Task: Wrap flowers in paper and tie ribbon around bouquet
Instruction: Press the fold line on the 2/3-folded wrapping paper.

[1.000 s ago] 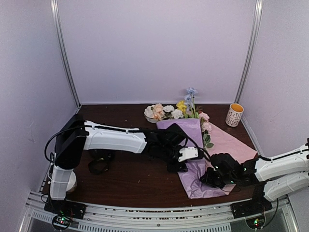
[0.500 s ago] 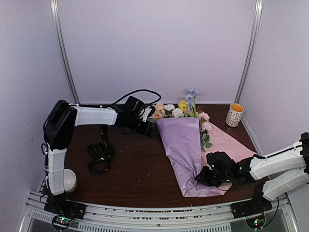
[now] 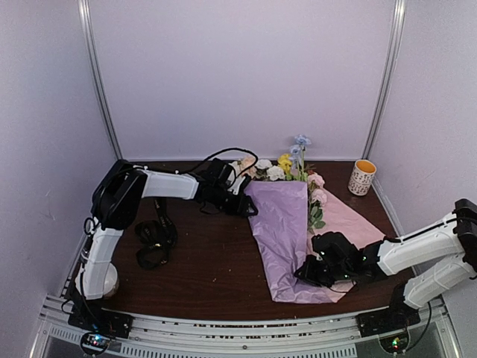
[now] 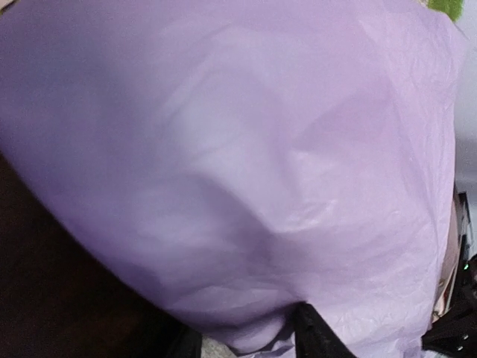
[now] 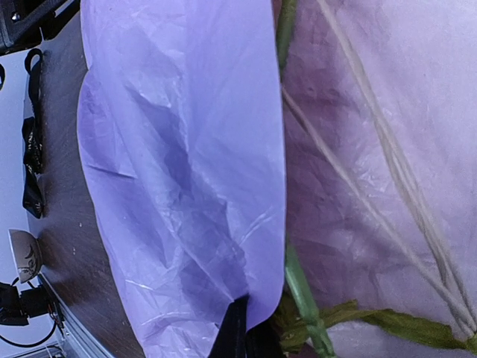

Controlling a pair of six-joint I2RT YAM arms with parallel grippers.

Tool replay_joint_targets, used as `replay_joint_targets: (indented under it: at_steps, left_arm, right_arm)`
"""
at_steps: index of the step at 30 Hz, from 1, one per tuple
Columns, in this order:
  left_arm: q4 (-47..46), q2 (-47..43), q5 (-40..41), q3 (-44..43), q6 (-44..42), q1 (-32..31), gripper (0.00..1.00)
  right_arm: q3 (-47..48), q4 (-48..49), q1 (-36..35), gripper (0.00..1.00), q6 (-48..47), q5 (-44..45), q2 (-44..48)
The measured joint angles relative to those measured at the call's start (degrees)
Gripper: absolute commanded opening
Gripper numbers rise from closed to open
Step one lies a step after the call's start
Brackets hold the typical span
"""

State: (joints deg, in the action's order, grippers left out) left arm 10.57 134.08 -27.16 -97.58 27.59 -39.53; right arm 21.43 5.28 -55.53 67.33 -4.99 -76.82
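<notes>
On the dark table, the right gripper at five o'clock is clamped on the paper. At eleven o'clock the left gripper meets the paper, which hides how far apart its jaws are.

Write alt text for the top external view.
Two white robot arms reach to lilac paper folded over flowers on a dark table: the left gripper is at the paper's far left corner, the right gripper shut on its near end. A black ribbon lies loose at left, and a cup stands far right.
</notes>
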Motion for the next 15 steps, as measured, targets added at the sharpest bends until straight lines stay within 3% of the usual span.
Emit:
replay_joint_targets:
  at_steps: [2, 5, 15]
  left_arm:
    - [-0.02, 0.39, -0.35, -0.44, 0.59, 0.11, 0.17]
    - [-0.02, 0.39, -0.92, -0.48, 1.38, 0.35, 0.0]
    - [2.71, 0.39, -2.16, -1.22, -0.48, 3.5, 0.0]
  right_arm:
    - [0.57, -0.22, -0.11, 0.0, -0.02, -0.13, -0.09]
    - [1.27, -1.42, -0.52, 0.0, -0.04, -0.09, -0.13]
    - [8.55, -2.86, -3.78, 0.0, -0.07, -0.57, -4.81]
